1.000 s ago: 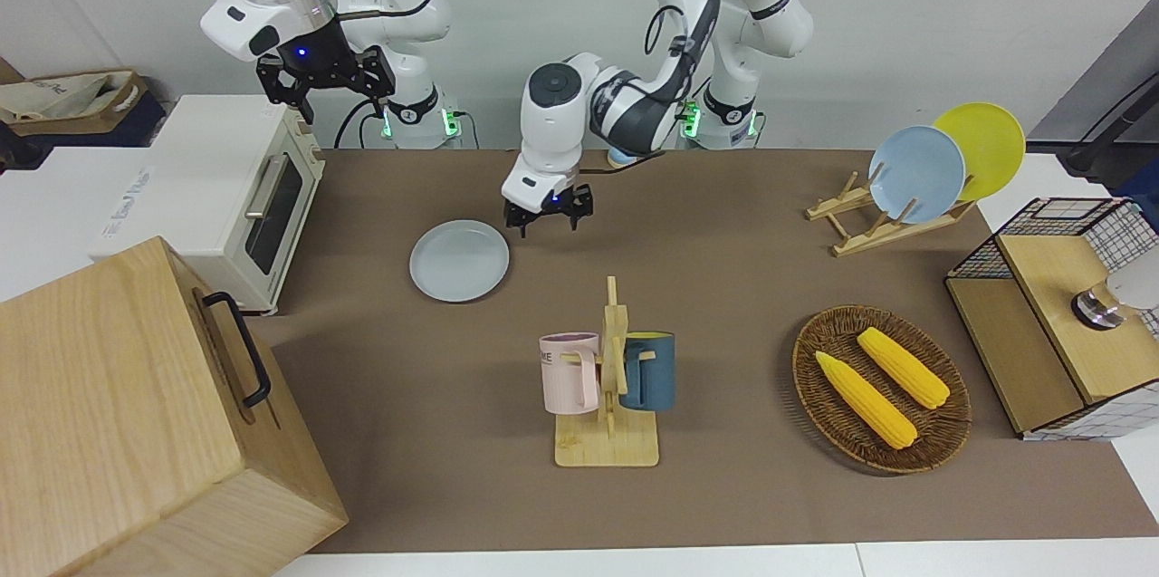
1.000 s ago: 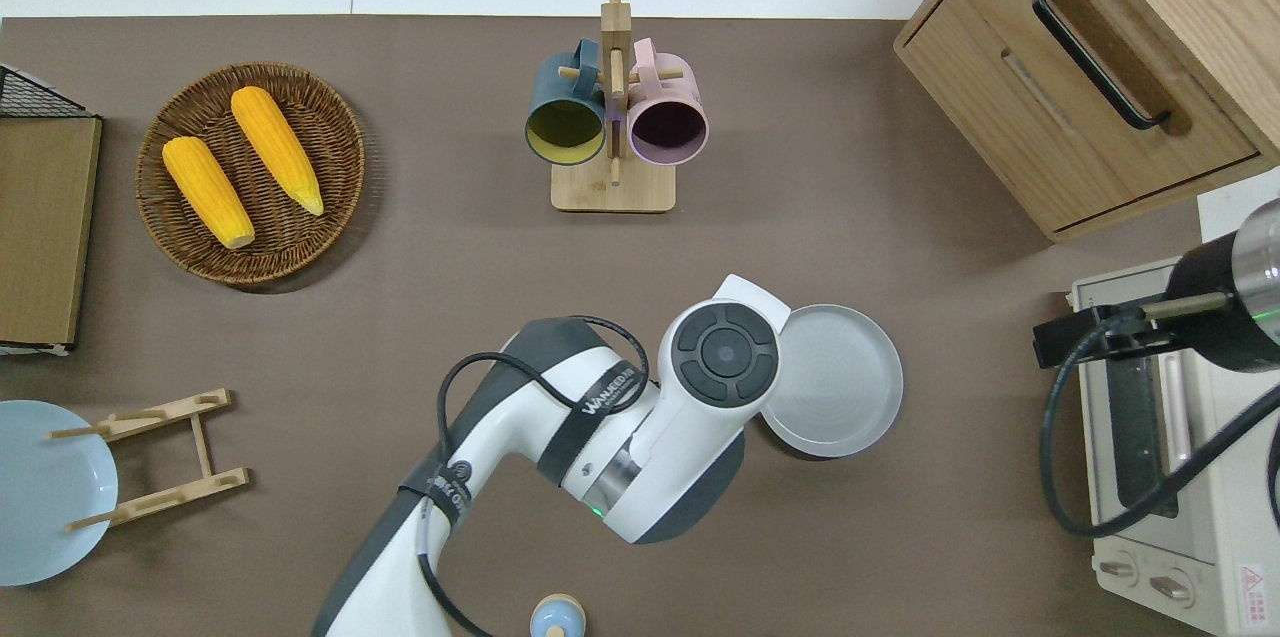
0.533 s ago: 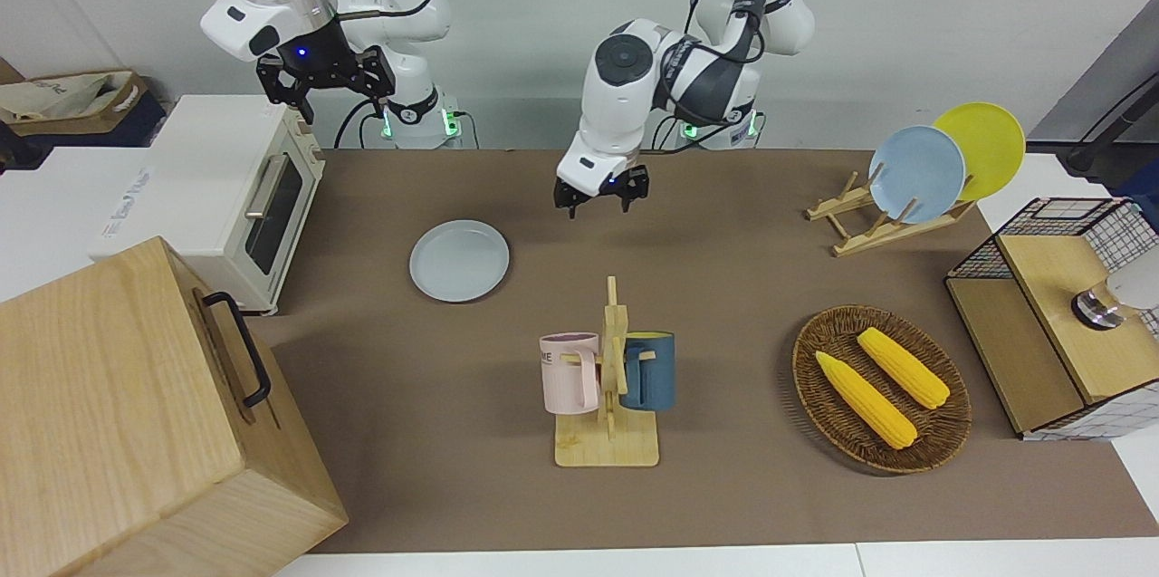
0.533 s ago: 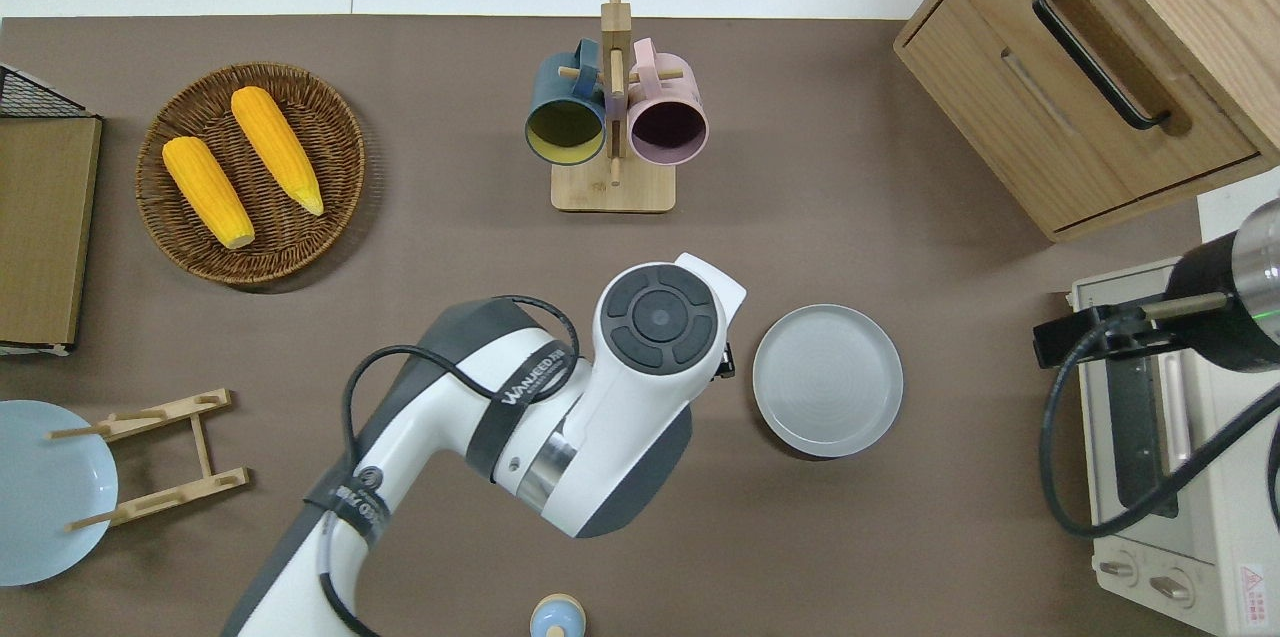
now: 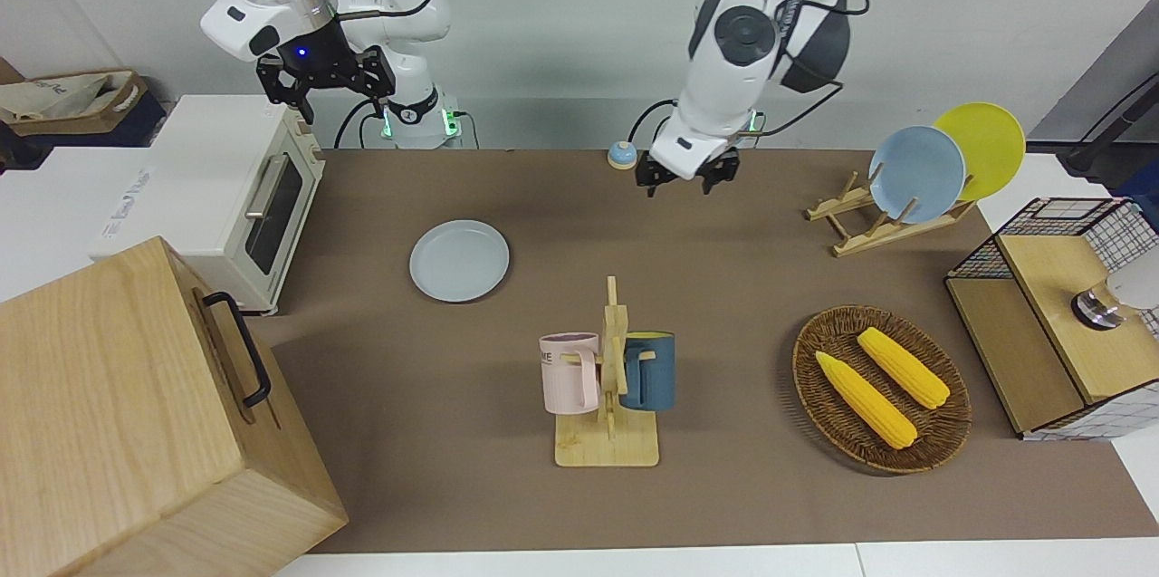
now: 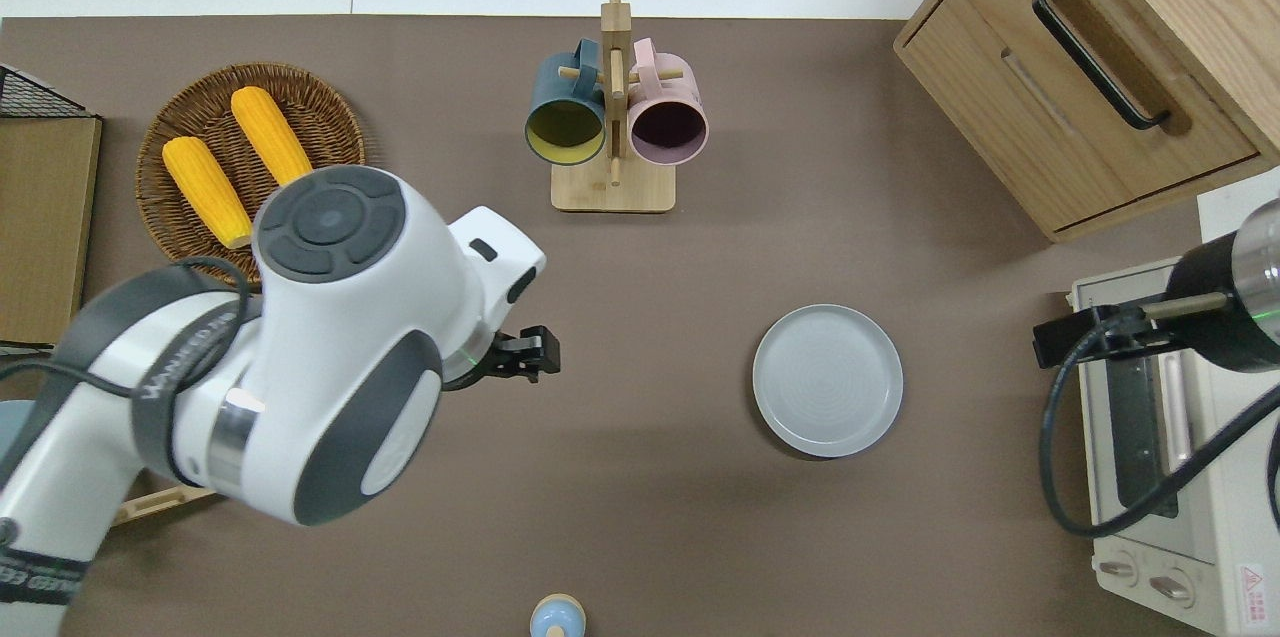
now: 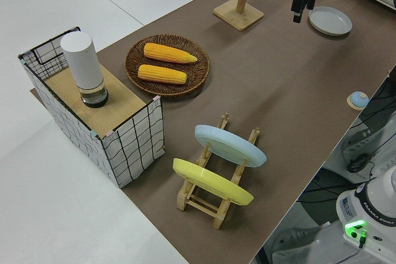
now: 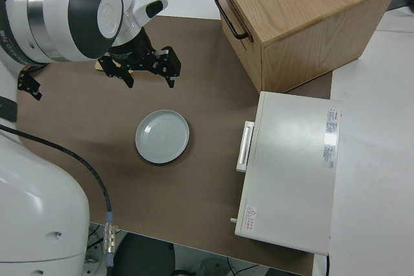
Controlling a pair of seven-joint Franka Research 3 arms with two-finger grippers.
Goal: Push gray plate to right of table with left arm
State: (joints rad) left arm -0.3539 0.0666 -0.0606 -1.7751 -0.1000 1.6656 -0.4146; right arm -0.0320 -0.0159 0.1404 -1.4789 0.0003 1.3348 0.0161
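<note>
The gray plate (image 5: 459,260) (image 6: 828,380) (image 8: 162,136) lies flat on the brown table (image 5: 742,278), toward the right arm's end, close to the toaster oven (image 5: 237,187). My left gripper (image 5: 681,186) (image 6: 525,357) hangs open and empty in the air. In the overhead view it is over bare table between the wicker basket and the plate, well clear of the plate. The arm's own body hides most of it from above. My right gripper (image 5: 321,97) is parked with its fingers open.
A mug rack (image 6: 612,187) with two mugs stands farther from the robots than the plate. Toward the left arm's end are a wicker basket (image 5: 809,360) with two corn cobs, a plate rack (image 5: 860,228) and a wire-sided box (image 5: 1050,314). A wooden drawer cabinet (image 5: 127,414) stands beside the toaster oven.
My left arm has risen and swung away from the plate's edge toward the left arm's end of the table. The gray plate and the right arm have stayed put.
</note>
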